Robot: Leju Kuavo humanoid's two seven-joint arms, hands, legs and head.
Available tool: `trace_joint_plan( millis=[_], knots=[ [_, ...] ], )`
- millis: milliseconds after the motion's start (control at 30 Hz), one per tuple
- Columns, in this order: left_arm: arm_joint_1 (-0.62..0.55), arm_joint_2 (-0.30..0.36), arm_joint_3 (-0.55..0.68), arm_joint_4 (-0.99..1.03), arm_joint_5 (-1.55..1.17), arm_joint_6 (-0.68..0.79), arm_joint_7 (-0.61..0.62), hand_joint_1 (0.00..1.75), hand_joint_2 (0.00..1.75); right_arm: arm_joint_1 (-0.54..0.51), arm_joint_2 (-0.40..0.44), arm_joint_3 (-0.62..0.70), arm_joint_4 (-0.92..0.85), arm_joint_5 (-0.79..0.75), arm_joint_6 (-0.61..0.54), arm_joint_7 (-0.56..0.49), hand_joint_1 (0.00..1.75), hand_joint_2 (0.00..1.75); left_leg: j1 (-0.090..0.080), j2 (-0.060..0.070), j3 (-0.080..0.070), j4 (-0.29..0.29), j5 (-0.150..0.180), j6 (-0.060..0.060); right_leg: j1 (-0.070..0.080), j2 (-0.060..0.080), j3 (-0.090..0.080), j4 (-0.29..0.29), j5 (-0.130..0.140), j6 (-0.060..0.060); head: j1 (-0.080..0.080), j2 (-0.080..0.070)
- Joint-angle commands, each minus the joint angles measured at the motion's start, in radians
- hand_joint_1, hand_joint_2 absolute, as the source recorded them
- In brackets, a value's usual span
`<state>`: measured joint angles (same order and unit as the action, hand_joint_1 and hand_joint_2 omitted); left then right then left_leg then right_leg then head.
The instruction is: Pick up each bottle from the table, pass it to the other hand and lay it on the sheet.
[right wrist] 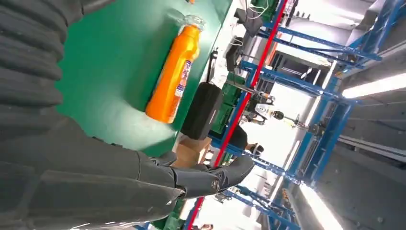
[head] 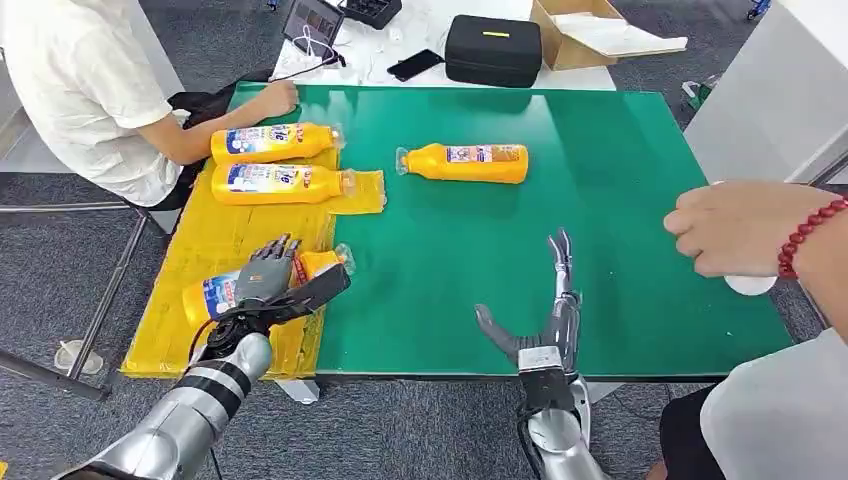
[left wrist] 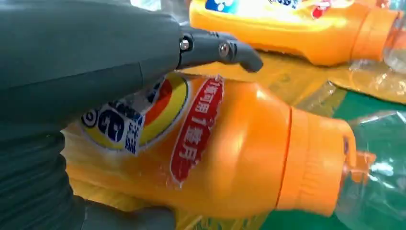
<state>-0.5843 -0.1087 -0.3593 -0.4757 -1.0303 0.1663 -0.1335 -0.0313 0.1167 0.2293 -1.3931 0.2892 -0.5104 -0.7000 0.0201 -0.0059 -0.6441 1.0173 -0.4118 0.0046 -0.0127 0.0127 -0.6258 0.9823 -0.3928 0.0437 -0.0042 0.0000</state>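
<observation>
Left hand [head: 262, 277] is open around the bottle [head: 318, 264] on the yellow sheet [head: 215, 245]; right hand [head: 545, 325] is spread, holding nothing. Let go too early and you risk it rolling off the sheet's edge.

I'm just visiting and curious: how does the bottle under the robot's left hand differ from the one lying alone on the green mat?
The near bottle lies on the yellow sheet; the lone bottle lies on the bare green mat. The left hand is open around the near bottle; nothing touches the lone bottle. The near bottle's cap points toward the robot's right, the lone bottle's toward its left. Both are orange, labelled and on their sides.
</observation>
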Motion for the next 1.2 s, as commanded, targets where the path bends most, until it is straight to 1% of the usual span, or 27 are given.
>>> trace_joint_plan(
  millis=[33, 67, 100, 133, 233, 300, 333, 367, 400, 433, 467, 533, 567, 600, 700, 733, 767, 800, 833, 867, 900, 933, 1000, 1033, 1133, 1167, 1200],
  knots=[
    [-0.032, 0.006, 0.014, 0.082, 0.026, -0.051, -0.022, 0.12, 1.75, -0.047, -0.013, 0.016, 0.093, -0.016, -0.008, 0.002, 0.0, 1.75, 0.0, 0.003, 0.005, -0.001, -0.002, 0.001, 0.0, 0.001, 0.005, -0.001, -0.001, -0.001, 0.0, 0.0],
    [-0.03, 0.006, 0.013, 0.078, 0.028, -0.044, -0.026, 0.14, 1.75, -0.047, -0.013, 0.017, 0.095, -0.017, -0.009, 0.002, 0.0, 1.75, 0.0, 0.002, 0.003, -0.001, -0.001, 0.001, 0.0, 0.001, 0.003, -0.001, 0.0, -0.001, 0.0, 0.0],
    [-0.024, 0.004, 0.009, 0.07, 0.031, -0.033, -0.037, 0.16, 1.75, -0.047, -0.016, 0.019, 0.096, -0.019, -0.009, 0.002, 0.0, 1.75, -0.001, 0.002, 0.006, -0.001, -0.002, 0.001, 0.0, 0.001, 0.005, -0.001, -0.001, -0.002, 0.0, 0.0],
    [-0.02, 0.003, 0.01, 0.064, 0.036, -0.027, -0.044, 0.16, 1.75, -0.046, -0.016, 0.02, 0.095, -0.019, -0.01, 0.002, 0.0, 1.75, 0.0, 0.002, 0.005, -0.001, -0.001, 0.001, 0.0, 0.001, 0.005, -0.001, -0.001, -0.001, 0.0, 0.0],
    [-0.011, -0.001, 0.01, 0.045, 0.055, -0.015, -0.066, 0.12, 1.75, -0.043, -0.019, 0.023, 0.094, -0.02, -0.014, 0.002, 0.0, 1.75, -0.001, 0.002, 0.007, -0.001, -0.002, 0.001, 0.0, 0.001, 0.006, -0.001, -0.001, -0.001, 0.0, 0.0],
    [-0.011, -0.001, 0.01, 0.045, 0.055, -0.015, -0.066, 0.12, 1.75, -0.043, -0.019, 0.023, 0.094, -0.02, -0.014, 0.002, 0.0, 1.75, 0.0, 0.002, 0.004, -0.001, -0.001, 0.001, 0.0, 0.001, 0.004, -0.001, -0.001, -0.001, 0.0, 0.0],
    [-0.006, -0.007, 0.012, 0.033, 0.064, -0.009, -0.075, 0.1, 1.75, -0.041, -0.02, 0.022, 0.091, -0.021, -0.015, 0.002, 0.0, 1.75, -0.001, 0.002, 0.006, -0.001, -0.002, 0.001, 0.0, 0.0, 0.006, -0.001, -0.002, -0.001, 0.0, 0.0],
    [0.007, -0.008, 0.015, 0.005, 0.086, 0.003, -0.1, 0.07, 1.75, -0.038, -0.021, 0.022, 0.088, -0.021, -0.019, 0.002, 0.0, 1.75, 0.0, 0.002, 0.005, -0.001, -0.001, 0.001, 0.0, 0.0, 0.004, -0.001, -0.001, -0.001, 0.0, 0.0],
    [0.023, -0.015, 0.026, -0.029, 0.114, 0.027, -0.128, 0.0, 1.75, -0.036, -0.022, 0.023, 0.084, -0.02, -0.021, 0.002, 0.0, 1.75, 0.0, 0.001, 0.004, -0.001, -0.001, 0.001, 0.0, 0.0, 0.003, -0.001, -0.001, -0.001, 0.0, 0.0],
    [0.046, -0.025, 0.041, -0.072, 0.156, 0.04, -0.167, 0.0, 1.75, -0.031, -0.023, 0.022, 0.082, -0.018, -0.027, 0.002, 0.0, 1.75, -0.001, 0.001, 0.006, -0.001, -0.002, 0.001, 0.0, 0.0, 0.005, -0.001, -0.001, -0.001, 0.0, 0.0],
    [0.089, -0.044, 0.057, -0.154, 0.21, 0.073, -0.215, 0.0, 1.75, -0.02, -0.021, 0.012, 0.085, -0.016, -0.023, 0.002, 0.0, 1.75, 0.0, 0.001, 0.004, -0.001, -0.001, 0.001, 0.0, 0.0, 0.004, -0.001, -0.001, -0.001, 0.0, 0.0],
    [0.199, -0.058, 0.013, -0.372, 0.275, 0.145, -0.194, 0.0, 1.75, 0.014, -0.005, -0.027, 0.063, 0.033, -0.033, 0.002, 0.0, 1.75, -0.001, 0.0, 0.004, -0.001, -0.001, 0.001, 0.0, -0.001, 0.004, -0.001, -0.001, -0.001, 0.0, 0.0],
    [0.23, -0.054, -0.026, -0.442, 0.28, 0.158, -0.158, 0.0, 1.75, 0.025, -0.003, -0.035, 0.053, 0.04, -0.023, 0.002, 0.0, 1.75, -0.001, -0.001, 0.003, -0.001, -0.001, 0.001, 0.0, -0.002, 0.003, -0.001, -0.001, -0.001, 0.0, 0.0],
    [0.237, -0.051, -0.042, -0.462, 0.285, 0.157, -0.14, 0.0, 1.75, 0.027, -0.002, -0.038, 0.05, 0.043, -0.02, 0.002, 0.0, 1.75, -0.001, -0.001, 0.004, -0.001, -0.002, 0.001, 0.0, -0.002, 0.005, -0.001, -0.002, -0.001, 0.0, 0.0],
    [0.237, -0.048, -0.043, -0.463, 0.285, 0.157, -0.14, 0.0, 1.75, 0.027, -0.002, -0.038, 0.05, 0.043, -0.02, 0.002, 0.0, 1.75, -0.001, 0.0, 0.007, 0.0, -0.004, 0.001, 0.0, -0.002, 0.007, 0.0, -0.004, -0.001, 0.001, 0.0],
    [0.231, -0.038, -0.056, -0.46, 0.3, 0.156, -0.131, 0.0, 1.75, 0.024, 0.001, -0.042, 0.053, 0.046, -0.017, 0.002, 0.0, 1.75, -0.001, 0.0, 0.009, 0.0, -0.005, 0.001, 0.0, -0.002, 0.008, 0.001, -0.005, -0.002, 0.0, 0.0],
    [0.228, -0.036, -0.06, -0.454, 0.307, 0.159, -0.131, 0.0, 1.75, 0.023, 0.002, -0.043, 0.053, 0.048, -0.016, 0.002, 0.0, 1.75, -0.001, 0.0, 0.002, 0.0, -0.002, 0.001, 0.0, -0.001, 0.002, 0.0, -0.001, -0.001, 0.0, 0.0],
    [0.225, -0.033, -0.063, -0.449, 0.313, 0.162, -0.132, 0.0, 1.75, 0.022, 0.003, -0.044, 0.054, 0.049, -0.015, 0.002, 0.0, 1.75, -0.001, 0.0, 0.004, 0.0, -0.003, 0.001, 0.0, -0.002, 0.004, 0.001, -0.003, -0.001, 0.0, 0.0],
    [0.225, -0.033, -0.063, -0.449, 0.313, 0.162, -0.132, 0.0, 1.75, 0.022, 0.003, -0.044, 0.054, 0.049, -0.015, 0.002, 0.0, 1.75, 0.0, 0.0, 0.002, 0.0, -0.002, 0.001, 0.0, -0.001, 0.002, 0.0, -0.002, -0.001, 0.0, 0.0],
    [0.222, -0.031, -0.066, -0.444, 0.318, 0.164, -0.134, 0.0, 1.75, 0.022, 0.004, -0.045, 0.054, 0.049, -0.015, 0.002, 0.0, 1.75, -0.001, 0.001, 0.005, 0.0, -0.003, 0.001, 0.0, 0.0, 0.004, 0.001, -0.002, -0.002, 0.0, 0.0],
    [0.222, -0.031, -0.066, -0.444, 0.318, 0.164, -0.134, 0.0, 1.75, 0.022, 0.004, -0.045, 0.054, 0.049, -0.015, 0.002, 0.0, 1.75, -0.001, 0.001, 0.002, 0.0, -0.002, 0.0, 0.0, 0.0, 0.002, 0.0, -0.001, -0.001, 0.0, 0.0],
    [0.222, -0.031, -0.066, -0.444, 0.318, 0.164, -0.134, 0.0, 1.75, 0.022, 0.004, -0.045, 0.054, 0.049, -0.015, 0.002, 0.0, 1.75, 0.0, 0.001, 0.004, 0.0, -0.002, 0.001, 0.0, -0.001, 0.003, 0.0, -0.002, -0.002, 0.0, 0.0],
    [0.222, -0.031, -0.066, -0.444, 0.318, 0.164, -0.134, 0.0, 1.75, 0.022, 0.004, -0.045, 0.054, 0.049, -0.015, 0.002, 0.0, 1.75, 0.0, 0.0, 0.001, 0.0, -0.001, 0.0, 0.0, -0.001, 0.001, 0.0, -0.001, -0.001, 0.0, 0.0],
    [0.222, -0.031, -0.066, -0.444, 0.318, 0.164, -0.134, 0.0, 1.75, 0.022, 0.004, -0.045, 0.054, 0.049, -0.015, 0.002, 0.0, 1.75, -0.001, 0.001, 0.004, 0.0, -0.002, 0.0, 0.0, -0.001, 0.003, 0.0, -0.002, -0.002, 0.0, 0.0],
    [0.222, -0.031, -0.066, -0.444, 0.318, 0.164, -0.134, 0.0, 1.75, 0.022, 0.004, -0.045, 0.054, 0.049, -0.015, 0.002, 0.0, 1.75, 0.0, 0.001, 0.004, -0.001, -0.002, 0.0, 0.0, 0.0, 0.003, 0.0, -0.002, -0.001, 0.0, 0.0],
    [0.234, -0.032, -0.075, -0.466, 0.334, 0.194, -0.175, 0.0, 1.75, 0.027, 0.008, -0.053, 0.056, 0.048, -0.013, 0.002, 0.0, 1.75, -0.001, 0.001, 0.006, -0.001, -0.003, 0.001, 0.0, -0.001, 0.006, 0.0, -0.003, -0.002, 0.0, 0.0],
    [0.259, -0.033, -0.094, -0.509, 0.349, 0.206, -0.191, 0.0, 1.75, 0.036, 0.012, -0.061, 0.048, 0.044, -0.003, 0.002, 0.0, 1.75, 0.0, 0.001, 0.004, 0.0, -0.002, 0.0, 0.0, -0.001, 0.003, 0.0, -0.002, -0.001, 0.0, 0.0]
  ],
)
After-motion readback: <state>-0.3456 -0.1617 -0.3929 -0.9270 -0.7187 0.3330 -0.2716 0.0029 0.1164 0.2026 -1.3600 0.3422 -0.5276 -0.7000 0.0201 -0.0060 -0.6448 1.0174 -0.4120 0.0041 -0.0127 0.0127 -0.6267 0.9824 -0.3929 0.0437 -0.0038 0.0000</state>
